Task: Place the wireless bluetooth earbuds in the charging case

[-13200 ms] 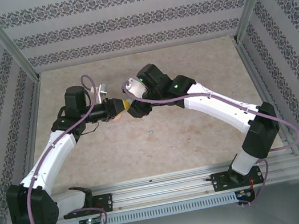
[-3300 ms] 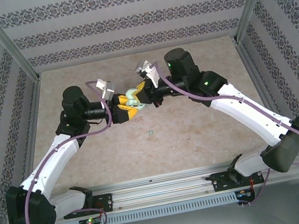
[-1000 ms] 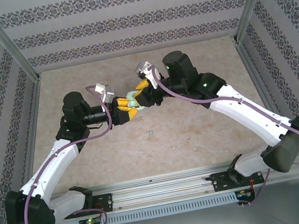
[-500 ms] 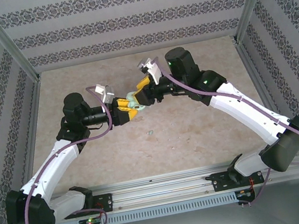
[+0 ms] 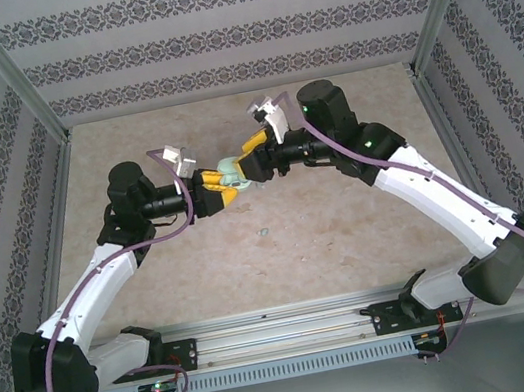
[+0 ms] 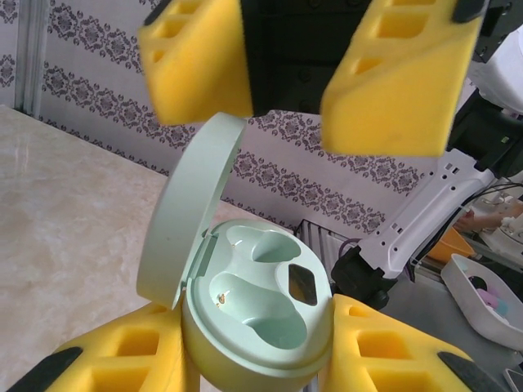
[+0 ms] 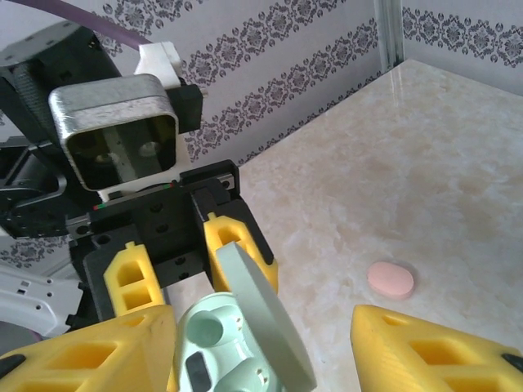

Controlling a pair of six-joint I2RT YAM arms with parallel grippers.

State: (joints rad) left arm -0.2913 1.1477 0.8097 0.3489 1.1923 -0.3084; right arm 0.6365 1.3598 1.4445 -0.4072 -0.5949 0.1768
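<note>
The left pincer point(image 6: 257, 347) is closed narrowly on a pale green oval plastic charging case point(image 6: 261, 318). Its yellow foam-like fingers point(image 6: 122, 359) press on both sides of the case's lower half and hold it up off the beige marbled bench point(image 5: 328, 225), between the two arms. The case stands open, with its rounded lid point(image 6: 192, 212) hinged up on one side and tilted back. In the left wrist view the two moulded wells and a small dark window face outward.

The right pincer point(image 6: 286, 73) is spread wide just above the open case, holding nothing, one yellow finger to each side of the raised lid. Whether a finger touches the lid's rim I cannot tell. From above, the two pincers meet nose to nose over the middle of the bench, toward the back wall.

A small pink oval object point(image 7: 391, 279) lies flat on the bench, well apart from the case; I cannot tell whether it is a bud or a closed case
</note>
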